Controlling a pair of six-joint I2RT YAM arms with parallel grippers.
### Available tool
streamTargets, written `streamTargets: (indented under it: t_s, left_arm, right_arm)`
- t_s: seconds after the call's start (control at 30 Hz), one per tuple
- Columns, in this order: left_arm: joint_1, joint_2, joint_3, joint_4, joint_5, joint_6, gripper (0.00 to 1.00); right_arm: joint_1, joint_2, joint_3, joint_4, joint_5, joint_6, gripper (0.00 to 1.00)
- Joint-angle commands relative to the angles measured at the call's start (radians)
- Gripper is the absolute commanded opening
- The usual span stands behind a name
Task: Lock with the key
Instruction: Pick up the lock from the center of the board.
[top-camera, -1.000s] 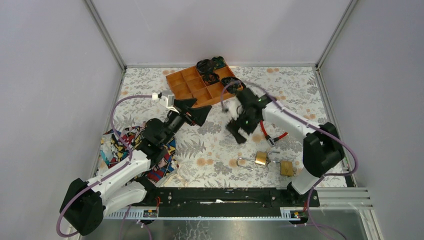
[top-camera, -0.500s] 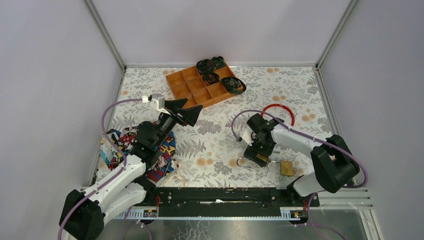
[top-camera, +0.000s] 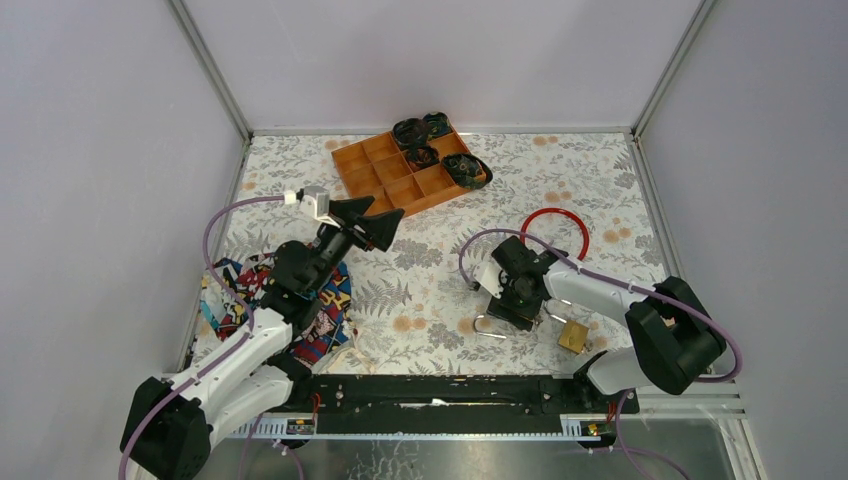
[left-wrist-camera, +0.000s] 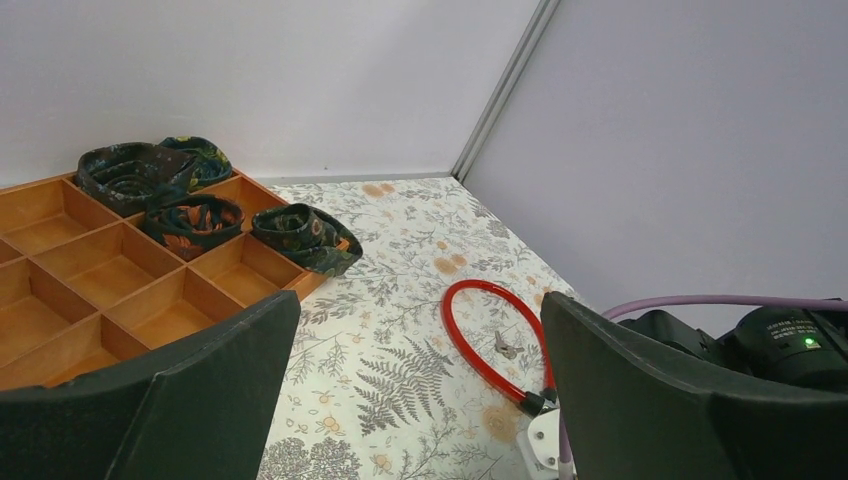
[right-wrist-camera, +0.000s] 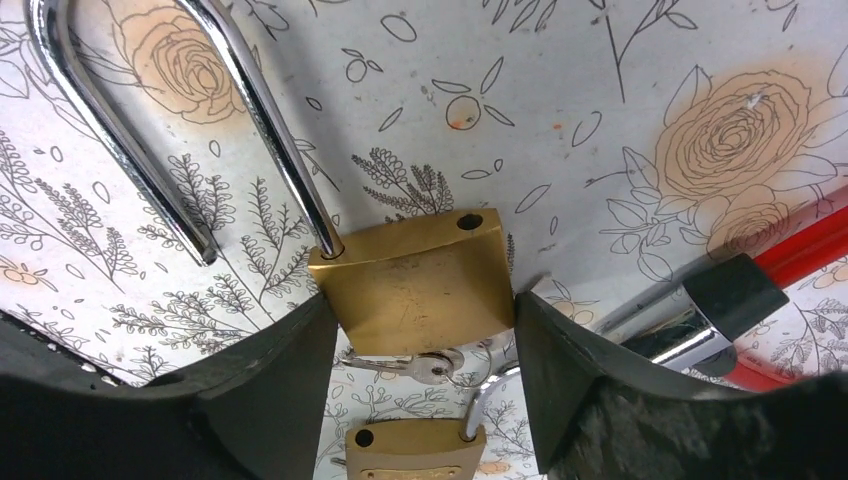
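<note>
A brass padlock (right-wrist-camera: 415, 280) with its steel shackle (right-wrist-camera: 150, 130) sprung open lies on the floral table. My right gripper (right-wrist-camera: 425, 320) is down over it, its fingers (right-wrist-camera: 290, 370) pressed on both sides of the brass body; in the top view this is near the front right (top-camera: 515, 300). A silver key (right-wrist-camera: 410, 368) on a ring lies just below the body. A second brass padlock (right-wrist-camera: 415, 450) lies beside it (top-camera: 572, 337). My left gripper (top-camera: 385, 222) hangs open and empty over the table's left middle (left-wrist-camera: 420, 400).
A red cable lock (top-camera: 555, 225) loops behind the right gripper, with another small key (left-wrist-camera: 505, 345) inside the loop. An orange divided tray (top-camera: 385, 175) with rolled ties stands at the back. A colourful cloth (top-camera: 235, 295) lies under the left arm.
My right gripper moved a short way toward the front and came down over the brass padlock, now settled around its body. The left gripper drew back slightly to the left.
</note>
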Motion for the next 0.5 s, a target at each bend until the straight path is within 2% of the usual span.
streamTargets:
  t_s: [0.0,0.07,0.13,0.2,0.33,0.47]
  left_arm:
    - [0.014,-0.004,0.012,0.045,0.010,0.017,0.99]
    - [0.017,-0.007,0.011,0.034,0.039,0.038,0.98]
    - [0.019,-0.007,0.009,0.013,0.138,0.137,0.95]
    - [0.020,-0.003,0.014,-0.054,0.283,0.253,0.89]
    - [0.025,0.041,0.089,-0.323,0.538,0.401,0.80]
    - [0.023,0.185,0.150,-0.563,0.873,0.600,0.65]
  right_arm:
    - [0.012,0.002,-0.028,0.057,-0.078,-0.033,0.60]
    - [0.017,0.003,-0.030,0.056,-0.109,-0.036,0.47]
    - [0.017,-0.002,-0.015,0.050,-0.141,-0.025,0.36]
    - [0.017,-0.020,0.006,0.051,-0.177,-0.004,0.31]
    - [0.017,-0.096,0.011,0.133,-0.310,0.038,0.24]
    - [0.018,-0.141,-0.015,0.239,-0.455,0.093,0.18]
